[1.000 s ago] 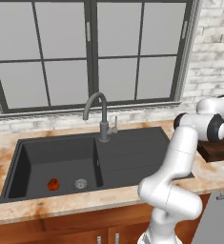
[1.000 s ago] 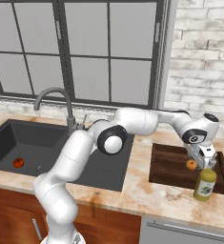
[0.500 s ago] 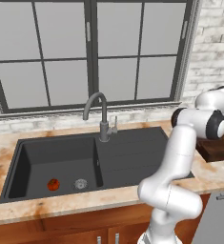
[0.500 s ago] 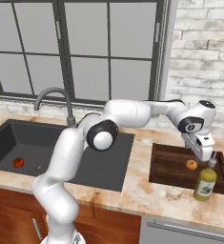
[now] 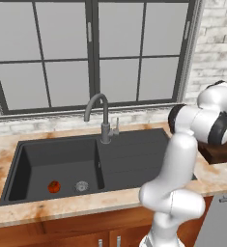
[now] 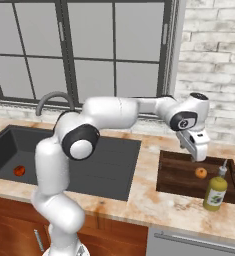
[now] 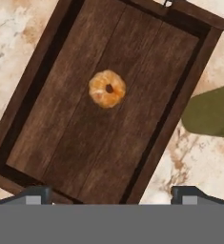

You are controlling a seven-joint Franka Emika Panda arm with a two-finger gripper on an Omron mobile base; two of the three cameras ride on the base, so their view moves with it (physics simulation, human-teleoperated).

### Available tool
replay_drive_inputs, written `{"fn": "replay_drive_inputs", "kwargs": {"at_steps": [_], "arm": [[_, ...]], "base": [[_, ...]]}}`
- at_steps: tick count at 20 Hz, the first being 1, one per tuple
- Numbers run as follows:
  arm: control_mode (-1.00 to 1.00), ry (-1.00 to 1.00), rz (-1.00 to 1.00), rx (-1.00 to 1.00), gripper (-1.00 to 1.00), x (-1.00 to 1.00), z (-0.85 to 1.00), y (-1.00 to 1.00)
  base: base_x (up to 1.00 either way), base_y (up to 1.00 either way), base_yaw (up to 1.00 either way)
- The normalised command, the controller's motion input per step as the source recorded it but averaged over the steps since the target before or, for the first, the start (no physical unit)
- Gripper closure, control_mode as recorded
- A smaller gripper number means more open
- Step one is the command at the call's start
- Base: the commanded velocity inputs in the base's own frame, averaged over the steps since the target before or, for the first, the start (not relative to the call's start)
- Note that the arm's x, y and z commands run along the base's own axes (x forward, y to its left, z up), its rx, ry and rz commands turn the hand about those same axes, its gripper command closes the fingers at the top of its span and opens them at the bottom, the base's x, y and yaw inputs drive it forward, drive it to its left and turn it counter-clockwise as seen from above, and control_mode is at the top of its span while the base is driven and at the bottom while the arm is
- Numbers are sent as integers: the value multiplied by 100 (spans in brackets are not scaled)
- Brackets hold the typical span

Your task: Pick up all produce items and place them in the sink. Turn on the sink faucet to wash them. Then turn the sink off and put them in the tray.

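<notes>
Left base view cuts the tray (image 5: 220, 152) off at the frame edge, behind the arm's elbow. Marbled tan counter (image 6: 154, 205) carries it, right of the sink (image 6: 104, 167), under a grey window and white brick wall. An olive bottle (image 6: 215, 192) stands at the tray's front right corner. The orange-tan ball (image 7: 107, 88) lies in the tray; the red ball (image 5: 54, 186) sits in the basin beside the drain. The arm reaches right, gripper (image 6: 197, 152) spread wide and empty above the tray.

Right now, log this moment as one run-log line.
gripper: open, above tray | orange produce: in tray | red produce: in sink basin by drain | faucet: no water visible
</notes>
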Motion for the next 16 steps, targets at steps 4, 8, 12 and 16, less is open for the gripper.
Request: {"fn": "replay_drive_inputs", "kwargs": {"at_steps": [4,8,12,16], "arm": [[-100,0,0,-7,-100,-27,21,84],[-100,2,0,-6,-100,-25,15,87],[-100,4,1,-6,-100,-24,5,92],[-100,5,4,-6,-100,-24,9,91]], "base": [[0,0,0],[0,0,0],[0,0,0],[0,0,0]]}}
